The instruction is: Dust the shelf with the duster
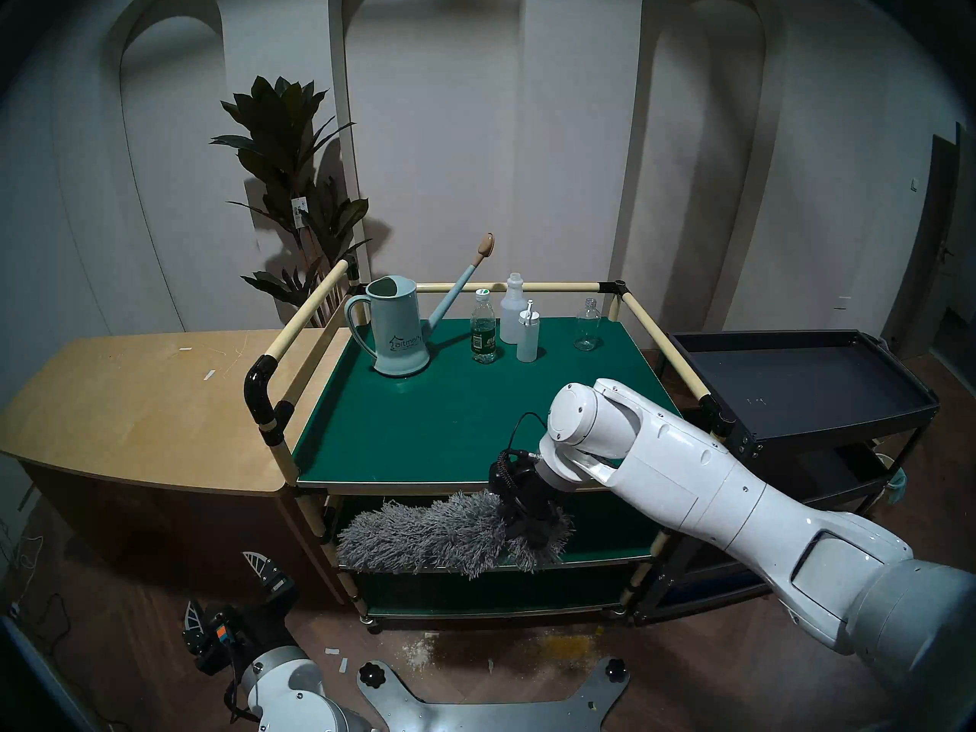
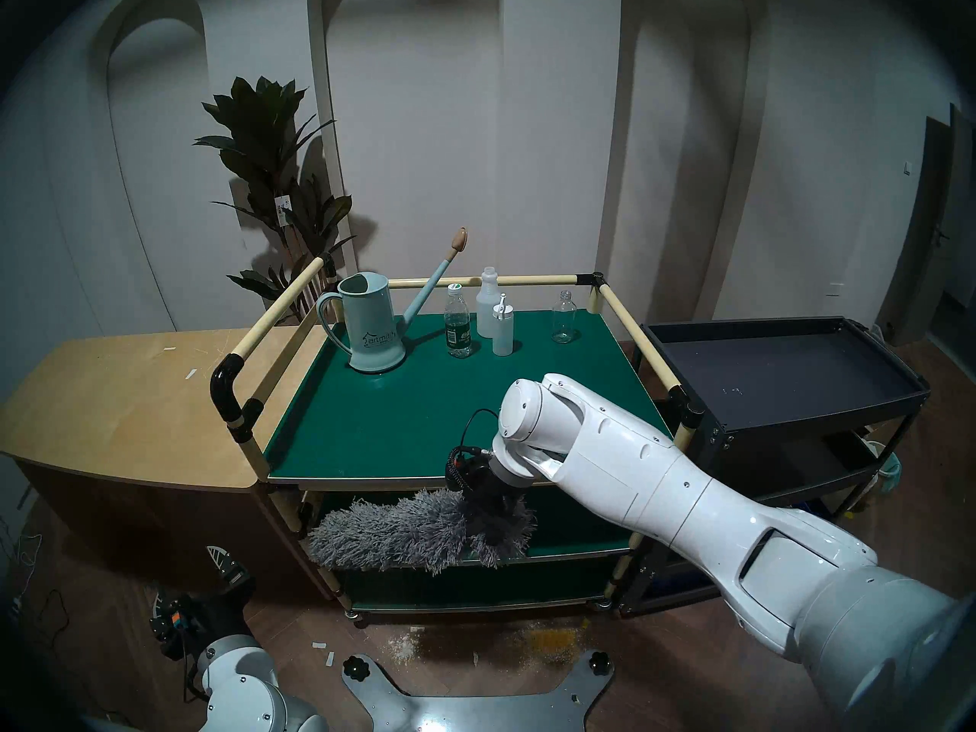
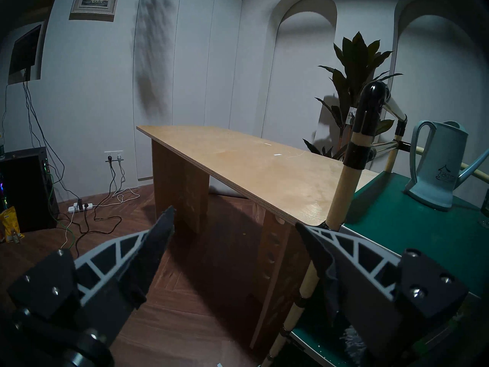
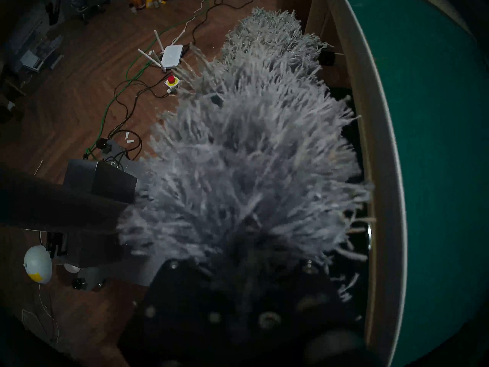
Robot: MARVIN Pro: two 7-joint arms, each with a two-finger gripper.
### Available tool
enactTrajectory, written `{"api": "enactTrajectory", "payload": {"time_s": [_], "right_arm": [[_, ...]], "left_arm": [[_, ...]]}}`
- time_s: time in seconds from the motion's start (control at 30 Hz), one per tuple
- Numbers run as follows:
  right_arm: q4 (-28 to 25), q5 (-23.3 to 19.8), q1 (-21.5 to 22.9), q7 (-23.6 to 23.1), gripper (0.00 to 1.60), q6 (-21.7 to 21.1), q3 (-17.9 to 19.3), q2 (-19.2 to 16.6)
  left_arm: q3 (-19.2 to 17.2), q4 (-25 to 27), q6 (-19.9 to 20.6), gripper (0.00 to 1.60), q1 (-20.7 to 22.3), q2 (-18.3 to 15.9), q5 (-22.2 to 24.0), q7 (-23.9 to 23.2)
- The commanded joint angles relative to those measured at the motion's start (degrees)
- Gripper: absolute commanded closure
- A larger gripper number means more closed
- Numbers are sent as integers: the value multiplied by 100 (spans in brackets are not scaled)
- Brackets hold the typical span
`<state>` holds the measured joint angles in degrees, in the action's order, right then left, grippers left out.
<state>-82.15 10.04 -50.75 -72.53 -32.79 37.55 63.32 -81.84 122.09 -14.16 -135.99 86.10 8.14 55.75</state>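
The shelf [image 1: 454,398] stood at centre, its green top board carrying a watering can [image 1: 396,327] at 11 o'clock, a water bottle [image 1: 483,327], two white bottles [image 1: 520,319] and a clear glass bottle [image 1: 587,327] along the far rail at 12 to 1 o'clock. A wooden counter [image 1: 137,398] adjoined it at 9 o'clock; a black tray cart [image 1: 803,377] stood at 3 o'clock.

The duster [image 1: 438,535] lay along the front edge of the middle board, its tapered tip pointing toward 9 o'clock and its strands overhanging the edge. The right end effector [image 1: 528,514] was sunk into the duster's 3 o'clock end, just under the top board's front lip; it appeared clamped on the duster, though in the right wrist view the strands [image 4: 248,160] hid the fingers.

The left end effector [image 3: 235,226] was spread wide and held nothing, low at 7 o'clock, near the shelf's front-left post [image 3: 341,197] and the counter's corner.
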Motion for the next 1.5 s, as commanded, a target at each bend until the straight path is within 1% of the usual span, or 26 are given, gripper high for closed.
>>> {"api": "enactTrajectory", "payload": {"time_s": [0.0, 0.13, 0.17, 0.3, 0.43, 0.53, 0.83, 0.97, 1.03, 1.07, 1.23, 1.33, 1.47], "right_arm": [[-654, -719, 51, -513, 160, -343, 637, -418], [-778, -1147, -62, -208, 160, -595, 1040, -636], [-806, -1337, -133, -44, 160, -780, 1221, -747], [-838, -1706, -340, 360, 160, -1062, 1598, -989], [-807, -1986, -514, 745, 160, -1306, 1938, -1240], [-783, -2146, -657, 991, 160, -1448, 2184, -1449], [-743, -2528, -1127, 1525, 160, -1772, 2890, -2038], [-667, -2644, -1320, 1732, 160, -1889, 3188, -2216], [-688, -2732, -1480, 1819, 160, -1934, 3354, -2298], [-686, -2748, -1554, 1866, 160, -1941, 3411, -2338], [-674, -2861, -1987, 2146, 160, -1959, 3744, -2387], [-618, -2869, -2238, 2322, 160, -1850, 3831, -2280], [-642, -2813, -2475, 2622, 160, -1685, 3837, -2033]], "left_arm": [[58, 126, 123, 0, 242, -165, -180, -43], [38, 136, 279, 0, 414, -267, -204, -135], [18, 111, 369, 0, 509, -342, -182, -215], [-24, 92, 569, 0, 725, -498, -116, -427], [-59, 44, 772, 0, 975, -652, -38, -698], [-71, -27, 918, 0, 1178, -757, 34, -927], [-41, -302, 1333, 0, 1805, -987, 343, -1630], [-39, -416, 1462, 0, 2016, -1040, 475, -1905], [-60, -522, 1533, 0, 2190, -1063, 555, -2031], [-93, -519, 1528, 0, 2189, -1067, 561, -2079], [-180, -765, 1635, 0, 2545, -1096, 700, -2203], [-220, -835, 1694, 0, 2615, -1120, 744, -2244], [-251, -804, 1787, 0, 2616, -1157, 768, -2255]]}}
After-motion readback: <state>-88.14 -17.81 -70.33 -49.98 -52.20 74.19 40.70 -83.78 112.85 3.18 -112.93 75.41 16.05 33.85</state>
